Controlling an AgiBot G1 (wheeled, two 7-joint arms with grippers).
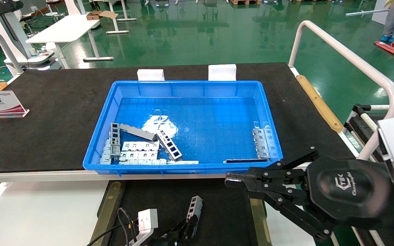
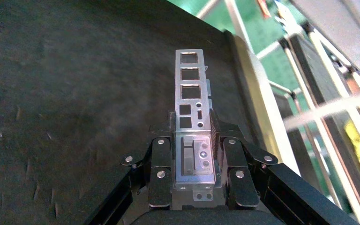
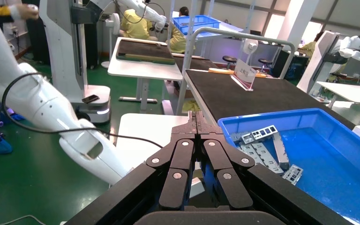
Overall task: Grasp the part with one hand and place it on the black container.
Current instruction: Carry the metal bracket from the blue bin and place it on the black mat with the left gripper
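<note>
Part (image 2: 193,86) in left hand (image 2: 194,140), blue bin (image 1: 183,89) beyond

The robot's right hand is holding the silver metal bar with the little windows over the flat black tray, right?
Not quite: it's the left hand that grips the silver metal bar with little windows, over the flat black tray with tan-gold strips. The left wrist view shows it. The right hand is shut and empty, beside the blue plastic bin.

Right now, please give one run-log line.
left gripper: shut on part | over black container | right gripper: shut, idle near blue bin
</note>
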